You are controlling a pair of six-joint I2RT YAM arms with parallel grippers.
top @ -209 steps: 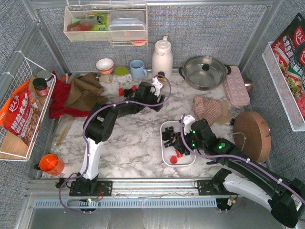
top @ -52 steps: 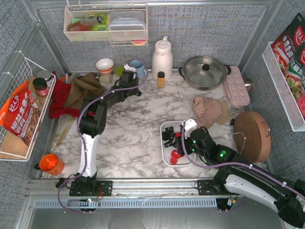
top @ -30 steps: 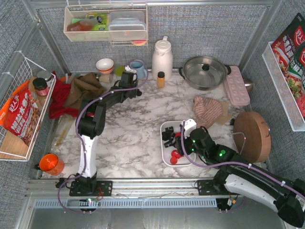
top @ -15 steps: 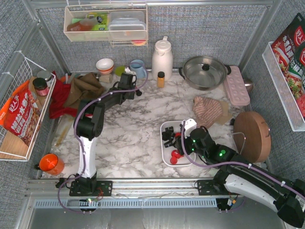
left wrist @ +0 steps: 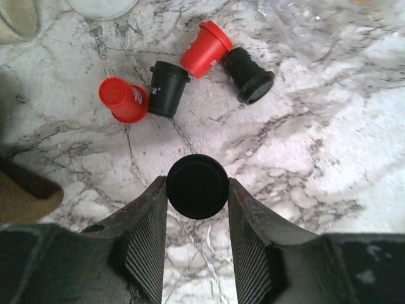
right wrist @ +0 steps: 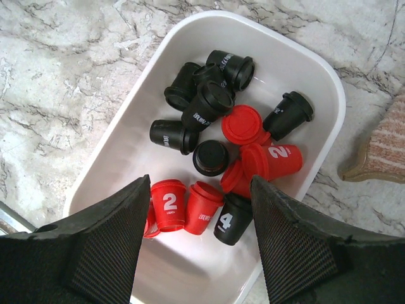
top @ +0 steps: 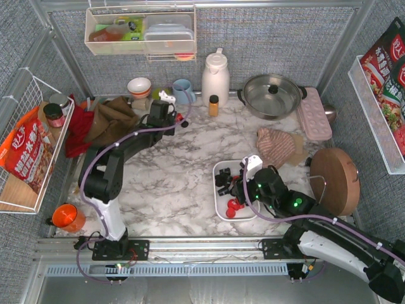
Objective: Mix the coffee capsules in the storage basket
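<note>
The white storage basket (top: 219, 212) lies at the table's front middle and holds several red and black coffee capsules (right wrist: 209, 120); its rim shows in the right wrist view (right wrist: 316, 76). My right gripper (right wrist: 201, 190) hangs open and empty just above the capsules; it also shows in the top view (top: 245, 185). My left gripper (left wrist: 197, 193) is shut on a black capsule (left wrist: 197, 187), seen end-on. It is at the back of the table (top: 163, 107). Beyond it, two red capsules (left wrist: 123, 99) and two black capsules (left wrist: 166, 88) lie loose on the marble.
A blue mug (top: 183, 90), an amber bottle (top: 214, 105) and a white thermos (top: 215, 76) stand behind the left gripper. Brown cloth (top: 111, 120) lies to its left. A striped cloth (top: 278, 144), a pot (top: 272, 95) and a wooden disc (top: 335, 180) are to the right of the basket.
The left arm's elbow has swung down and to the left, and its gripper has shifted slightly left near the loose capsules. The right arm has barely moved.
</note>
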